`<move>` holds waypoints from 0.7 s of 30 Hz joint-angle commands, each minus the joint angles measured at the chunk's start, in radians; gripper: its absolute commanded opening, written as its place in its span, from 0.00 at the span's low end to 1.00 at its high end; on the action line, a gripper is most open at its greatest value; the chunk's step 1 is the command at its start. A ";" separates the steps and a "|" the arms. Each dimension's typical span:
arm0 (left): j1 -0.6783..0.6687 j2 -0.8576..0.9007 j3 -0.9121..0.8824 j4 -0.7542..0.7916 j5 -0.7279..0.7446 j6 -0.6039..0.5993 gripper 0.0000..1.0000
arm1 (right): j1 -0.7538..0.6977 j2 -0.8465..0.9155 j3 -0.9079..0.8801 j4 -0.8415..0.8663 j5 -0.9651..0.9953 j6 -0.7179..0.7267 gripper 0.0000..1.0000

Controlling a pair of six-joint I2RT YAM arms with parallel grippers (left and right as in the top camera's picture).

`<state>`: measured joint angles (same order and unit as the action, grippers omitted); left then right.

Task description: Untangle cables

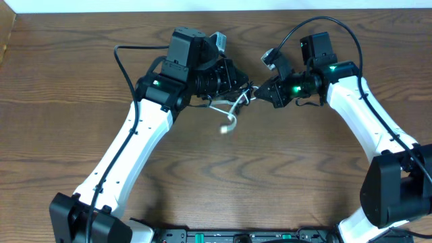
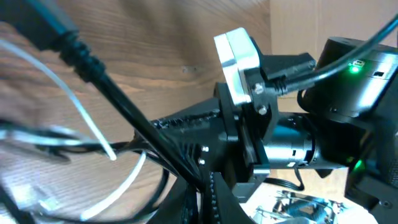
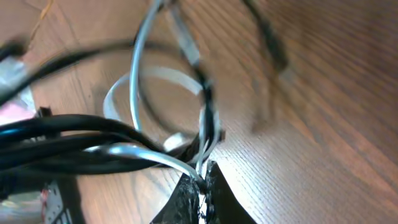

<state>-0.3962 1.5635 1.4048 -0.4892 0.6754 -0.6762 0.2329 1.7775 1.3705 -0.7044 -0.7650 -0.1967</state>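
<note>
The white cable [image 1: 233, 111] and the black cable [image 1: 217, 101] hang tangled between my two grippers, lifted above the wooden table [image 1: 216, 175]. My left gripper [image 1: 237, 82] is shut on the black cable [image 2: 124, 109], which runs taut up to the left; the white cable [image 2: 87, 121] loops beside it. My right gripper [image 1: 260, 93] is shut on the white cable [image 3: 149, 155], with black cable strands [image 3: 74, 134] pressed against it. A white plug end [image 1: 228, 127] dangles below the tangle.
The two grippers are almost touching above the table's back middle. The right arm's wrist and camera [image 2: 239, 56] fill the left wrist view. The thick black arm cables [image 1: 121, 61] arc behind both arms.
</note>
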 commanded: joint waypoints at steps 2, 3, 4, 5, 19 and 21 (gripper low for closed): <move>0.032 -0.006 0.009 -0.005 0.038 0.060 0.08 | -0.029 0.003 0.001 0.008 -0.007 0.254 0.01; 0.035 -0.006 0.009 -0.025 0.023 0.081 0.08 | -0.038 0.003 0.001 0.006 -0.024 0.279 0.01; 0.036 -0.006 0.009 -0.057 -0.014 0.082 0.08 | -0.048 0.003 0.001 0.006 -0.059 0.288 0.01; 0.036 -0.005 0.009 -0.082 -0.042 0.082 0.08 | -0.055 0.003 0.001 0.005 -0.080 0.297 0.01; 0.036 -0.002 0.006 -0.280 -0.298 0.220 0.15 | -0.057 0.003 0.001 -0.319 0.782 0.716 0.01; 0.035 -0.002 0.006 -0.285 -0.292 0.232 0.15 | -0.055 0.003 0.001 -0.320 0.764 0.706 0.01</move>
<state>-0.3634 1.5635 1.4048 -0.7635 0.4248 -0.4942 0.1722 1.7775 1.3689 -1.0233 -0.1207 0.4648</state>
